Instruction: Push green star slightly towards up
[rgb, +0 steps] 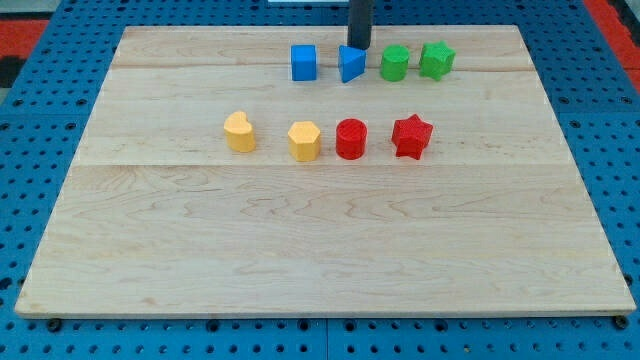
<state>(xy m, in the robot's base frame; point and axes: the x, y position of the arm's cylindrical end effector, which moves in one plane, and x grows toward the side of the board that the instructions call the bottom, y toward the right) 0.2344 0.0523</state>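
Note:
The green star (437, 60) sits near the view's top right of the wooden board (320, 240). A green cylinder (395, 63) stands just left of it. My tip (358, 47) comes down from the view's top and ends right behind the blue triangular block (351, 64), close to or touching its top edge. The tip is well to the left of the green star, with the green cylinder between them. A blue cube (304, 62) stands left of the blue triangle.
A second row lies in the board's middle: a yellow heart (240, 132), a yellow hexagon (304, 141), a red cylinder (351, 139) and a red star (411, 136). A blue pegboard surface (40, 200) surrounds the board.

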